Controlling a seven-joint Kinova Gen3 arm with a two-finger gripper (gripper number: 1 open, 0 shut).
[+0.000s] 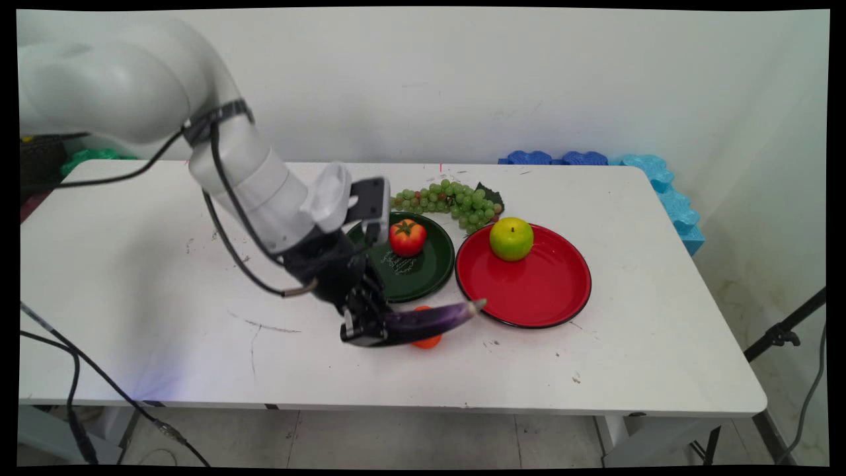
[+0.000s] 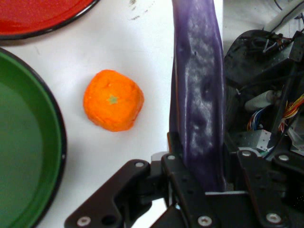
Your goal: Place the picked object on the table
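My black gripper (image 1: 363, 325) is shut on a long purple eggplant (image 1: 429, 319), held near its blunt end just above the table in front of the green plate (image 1: 433, 276). The eggplant's tip reaches the near left rim of the red plate (image 1: 542, 291). In the hand view the eggplant (image 2: 198, 104) runs up between the fingers. A small orange (image 2: 113, 100) lies on the table to its left; in the main view the orange (image 1: 428, 340) shows partly behind the eggplant.
A red tomato (image 1: 407, 237) sits on the green plate and a green apple (image 1: 511, 238) on the red plate. A bunch of green grapes (image 1: 453, 200) lies behind both plates. Blue foam pieces (image 1: 661, 185) line the far right edge.
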